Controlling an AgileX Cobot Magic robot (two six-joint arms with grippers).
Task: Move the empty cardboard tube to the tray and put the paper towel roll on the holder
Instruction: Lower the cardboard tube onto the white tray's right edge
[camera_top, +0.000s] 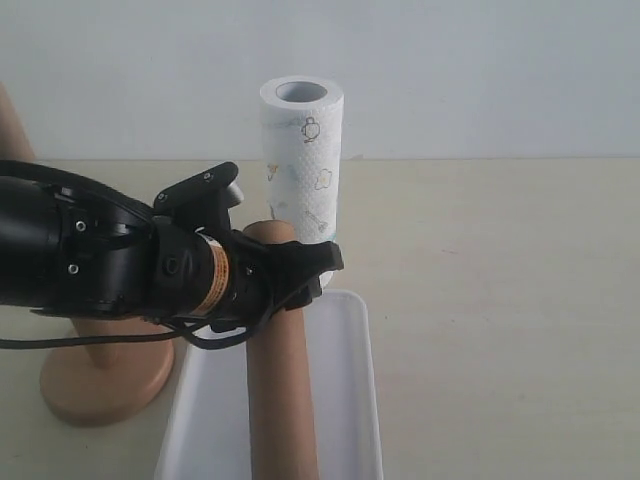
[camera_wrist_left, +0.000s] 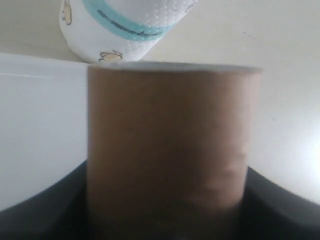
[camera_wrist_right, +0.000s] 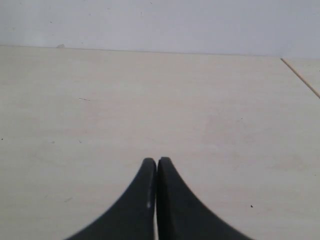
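My left gripper (camera_top: 300, 268) is shut on the brown cardboard tube (camera_top: 280, 390), gripping it near its far end. The tube hangs over the white tray (camera_top: 350, 400) and runs toward the camera; it fills the left wrist view (camera_wrist_left: 172, 145), where the tray (camera_wrist_left: 40, 130) lies to one side. The paper towel roll (camera_top: 302, 160) stands upright just behind the tray, and its teal-banded end (camera_wrist_left: 127, 25) shows beyond the tube. The wooden holder (camera_top: 105, 380) stands at the left, its dowel mostly hidden by my left arm. My right gripper (camera_wrist_right: 157, 161) is shut and empty over bare table.
The light wooden table (camera_top: 500, 300) stretches to the right of the tray. A white wall rises behind it. A table seam or edge (camera_wrist_right: 300, 75) shows in the right wrist view.
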